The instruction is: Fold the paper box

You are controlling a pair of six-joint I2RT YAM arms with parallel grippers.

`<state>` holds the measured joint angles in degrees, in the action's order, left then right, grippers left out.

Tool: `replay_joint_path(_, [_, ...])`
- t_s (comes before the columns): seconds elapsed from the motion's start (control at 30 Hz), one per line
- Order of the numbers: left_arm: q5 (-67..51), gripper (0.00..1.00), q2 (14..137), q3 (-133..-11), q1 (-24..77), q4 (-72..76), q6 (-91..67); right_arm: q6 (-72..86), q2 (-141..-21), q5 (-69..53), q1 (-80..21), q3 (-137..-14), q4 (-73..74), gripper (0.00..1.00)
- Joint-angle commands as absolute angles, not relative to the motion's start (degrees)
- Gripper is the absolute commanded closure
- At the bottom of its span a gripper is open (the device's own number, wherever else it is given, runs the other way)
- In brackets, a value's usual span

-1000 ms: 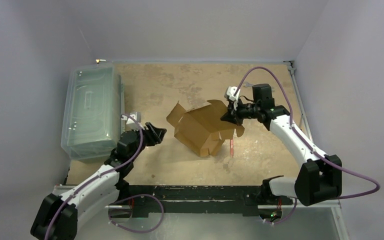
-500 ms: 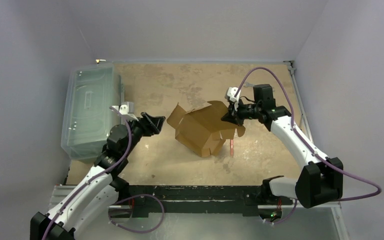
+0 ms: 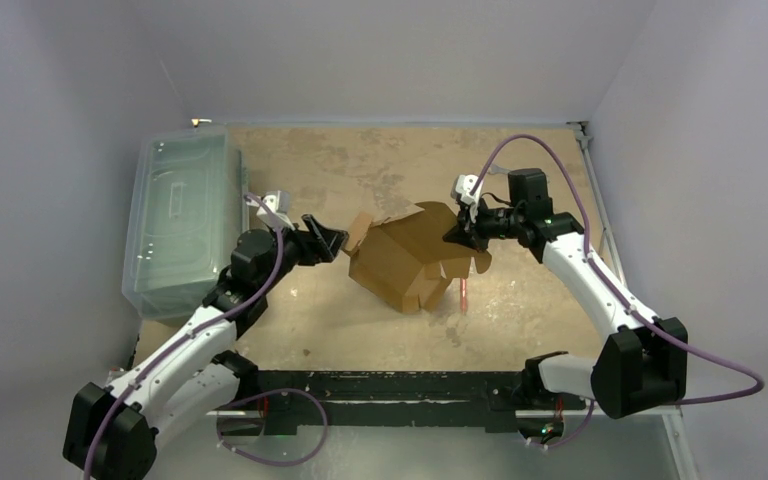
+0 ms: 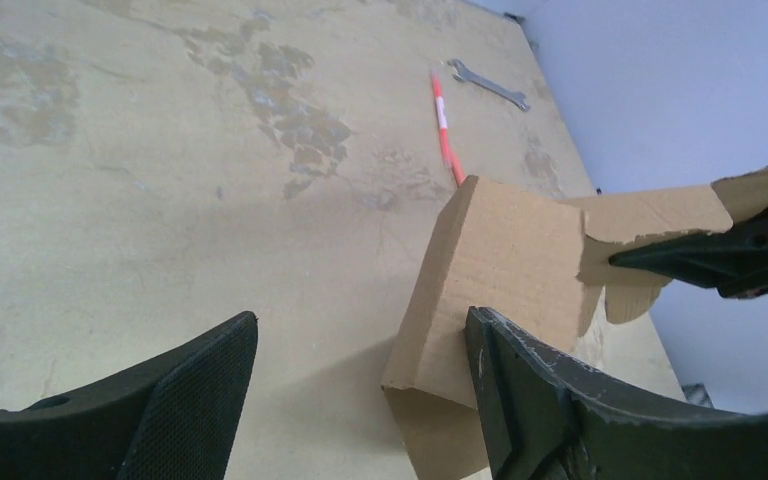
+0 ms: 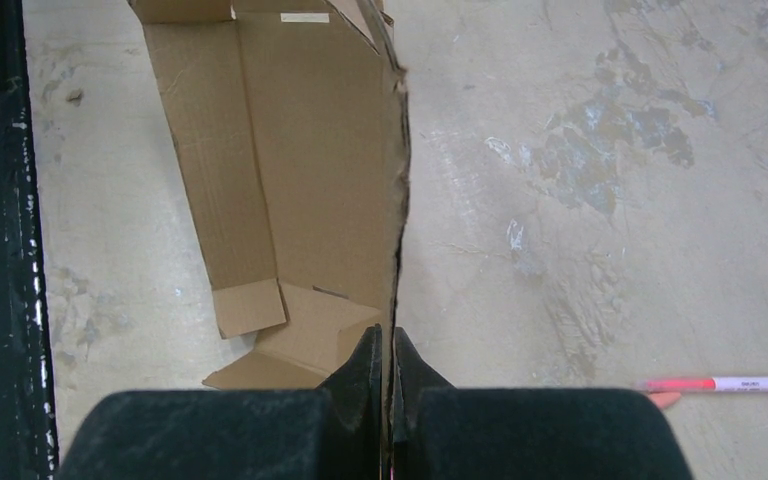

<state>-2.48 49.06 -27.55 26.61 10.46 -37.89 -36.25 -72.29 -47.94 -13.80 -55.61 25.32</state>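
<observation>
The paper box (image 3: 405, 255), a brown cardboard sheet partly folded up, stands tilted on the table's middle. My right gripper (image 3: 457, 232) is shut on its upper right edge. The right wrist view shows that thin edge (image 5: 397, 200) pinched between the fingers (image 5: 392, 350), with the inner panels (image 5: 300, 150) spreading left. My left gripper (image 3: 335, 240) is open at the box's left flap. In the left wrist view the box's corner (image 4: 505, 260) lies just beyond the wide jaws (image 4: 360, 350), and the right finger (image 4: 540, 400) overlaps its face. I cannot tell whether that finger touches it.
A large clear plastic bin (image 3: 182, 220) stands along the table's left side, close behind the left arm. A red pen (image 3: 463, 292) lies just right of the box. A wrench (image 4: 487, 83) rests farther off near the right wall.
My left arm has swung right and forward to the box's left flap, and its jaws have widened. The flap now stands closer to the box. The right arm has stayed put.
</observation>
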Motion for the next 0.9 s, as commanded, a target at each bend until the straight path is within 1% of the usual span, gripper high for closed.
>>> replay_joint_path(0.0, [-9.1,0.25,50.6,-29.7,26.0,15.2,-37.7,-37.3,-71.1,-50.4,-13.6,-57.4,25.1,1.00])
replay_joint_path(0.4, [-13.7,0.27,53.6,-30.7,25.9,14.2,-35.6,-36.7,-70.5,-49.6,-13.7,-57.3,24.5,1.00])
replay_joint_path(0.53, [-13.4,0.29,54.5,-31.5,25.9,12.3,-34.5,-35.4,-69.9,-49.2,-13.9,-57.1,23.6,1.00])
replay_joint_path(0.73, [-12.5,0.29,54.9,-32.3,25.9,10.2,-32.9,-34.9,-69.3,-49.5,-14.4,-56.9,23.2,1.00])
replay_joint_path(0.87, [-13.0,0.31,56.8,-33.8,25.9,9.4,-32.5,-34.8,-68.4,-47.2,-16.1,-56.8,22.4,1.00])
